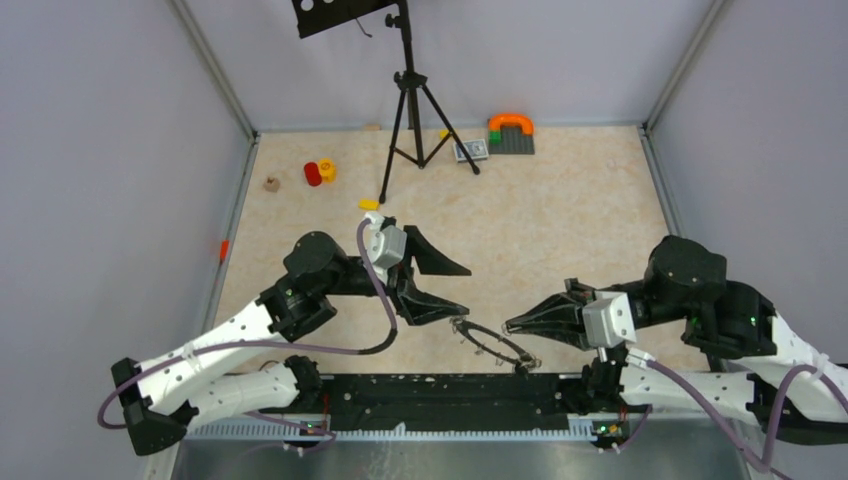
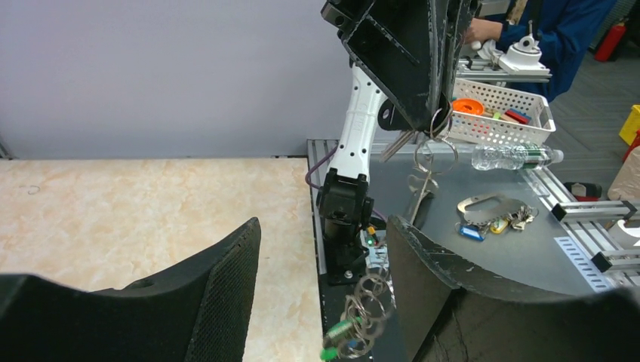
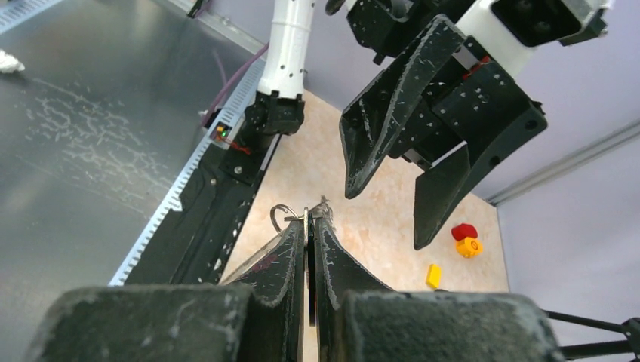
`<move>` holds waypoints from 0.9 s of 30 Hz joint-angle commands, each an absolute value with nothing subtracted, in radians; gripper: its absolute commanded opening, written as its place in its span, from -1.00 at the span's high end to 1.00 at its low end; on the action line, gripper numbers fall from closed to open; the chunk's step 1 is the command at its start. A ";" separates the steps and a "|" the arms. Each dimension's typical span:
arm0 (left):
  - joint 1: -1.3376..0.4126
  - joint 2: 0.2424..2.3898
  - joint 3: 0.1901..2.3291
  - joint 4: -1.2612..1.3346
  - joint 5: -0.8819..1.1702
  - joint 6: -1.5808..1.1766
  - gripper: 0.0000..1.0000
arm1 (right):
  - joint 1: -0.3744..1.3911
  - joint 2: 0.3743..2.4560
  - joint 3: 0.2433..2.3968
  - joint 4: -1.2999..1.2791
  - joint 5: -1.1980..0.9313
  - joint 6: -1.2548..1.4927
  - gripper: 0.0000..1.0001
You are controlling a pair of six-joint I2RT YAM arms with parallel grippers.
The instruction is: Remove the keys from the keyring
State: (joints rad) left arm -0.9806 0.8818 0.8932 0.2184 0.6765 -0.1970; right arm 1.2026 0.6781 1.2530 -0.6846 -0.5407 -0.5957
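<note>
The table (image 1: pixel 560 230) had a pale beige, marbled top, walled by grey panels at its left, far and right sides. A black tripod (image 1: pixel 410 110) stood on its far half, with a small yellow block (image 1: pixel 370 204) lying just by its near left foot. Farther left sat a red piece (image 1: pixel 313 174) touching a yellow one (image 1: pixel 327 170) and a small tan item (image 1: pixel 271 184), while to the tripod's right lay a small card (image 1: pixel 471 150) beside a grey plate (image 1: pixel 511 142) bearing an orange arch (image 1: pixel 511 122).
</note>
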 commanded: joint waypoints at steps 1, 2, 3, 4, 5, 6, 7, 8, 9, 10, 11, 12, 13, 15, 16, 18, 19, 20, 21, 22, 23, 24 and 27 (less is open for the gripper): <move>-0.978 0.896 0.905 0.279 0.710 -0.220 -0.26 | 1.209 0.709 1.320 -0.681 -0.587 -0.679 1.00; -0.979 0.897 0.905 0.282 0.713 -0.222 -0.26 | 1.210 0.714 1.323 -0.687 -0.589 -0.690 1.00; -0.978 0.896 0.906 0.285 0.715 -0.222 -0.26 | 1.210 0.719 1.328 -0.693 -0.594 -0.702 1.00; -0.978 0.896 0.907 0.286 0.716 -0.222 -0.26 | 1.209 0.721 1.330 -0.698 -0.597 -0.714 1.00; -0.979 0.895 0.907 0.284 0.716 -0.222 -0.26 | 1.209 0.723 1.333 -0.701 -0.600 -0.727 1.00; -0.979 0.894 0.907 0.285 0.715 -0.222 -0.26 | 1.209 0.725 1.334 -0.702 -0.599 -0.737 1.00; -0.979 0.893 0.908 0.285 0.717 -0.223 -0.25 | 1.209 0.725 1.337 -0.704 -0.598 -0.746 1.00; -0.979 0.893 0.908 0.284 0.718 -0.224 -0.23 | 1.209 0.727 1.338 -0.704 -0.594 -0.752 1.00; -0.979 0.892 0.909 0.284 0.718 -0.225 -0.21 | 1.210 0.727 1.337 -0.699 -0.584 -0.751 1.00; -0.979 0.893 0.912 0.283 0.720 -0.227 -0.18 | 1.210 0.727 1.337 -0.694 -0.573 -0.747 1.00; -0.978 0.893 0.914 0.283 0.720 -0.229 -0.15 | 1.210 0.727 1.338 -0.686 -0.562 -0.738 1.00; -0.978 0.892 0.917 0.280 0.720 -0.230 -0.13 | 1.209 0.727 1.338 -0.676 -0.545 -0.726 1.00; -0.979 0.890 0.919 0.277 0.714 -0.229 -0.12 | 1.209 0.727 1.338 -0.666 -0.525 -0.711 1.00; -0.979 0.884 0.930 0.260 0.690 -0.222 -0.09 | 1.209 0.728 1.337 -0.650 -0.470 -0.672 1.00; -0.978 0.881 0.937 0.244 0.672 -0.216 -0.07 | 1.209 0.730 1.336 -0.643 -0.441 -0.651 1.00; -0.979 0.871 0.950 0.209 0.636 -0.200 -0.06 | 1.210 0.738 1.342 -0.635 -0.384 -0.606 1.00; -0.979 0.865 0.954 0.194 0.612 -0.190 -0.05 | 1.210 0.745 1.350 -0.636 -0.359 -0.581 1.00; -0.979 0.858 0.959 0.182 0.592 -0.182 -0.04 | 1.209 0.755 1.359 -0.641 -0.336 -0.563 1.00; -0.979 0.851 0.962 0.171 0.573 -0.174 -0.04 | 1.209 0.765 1.372 -0.649 -0.307 -0.534 1.00; -0.979 0.844 0.964 0.163 0.557 -0.169 -0.03 | 1.209 0.776 1.385 -0.659 -0.286 -0.520 1.00; -0.978 0.839 0.967 0.159 0.547 -0.164 -0.02 | 1.209 0.787 1.399 -0.671 -0.269 -0.505 1.00; -0.979 0.835 0.970 0.156 0.540 -0.160 -0.02 | 1.209 0.797 1.410 -0.681 -0.258 -0.492 1.00; -0.978 0.836 0.985 0.151 0.537 -0.160 0.01 | 1.210 0.823 1.424 -0.700 -0.246 -0.476 1.00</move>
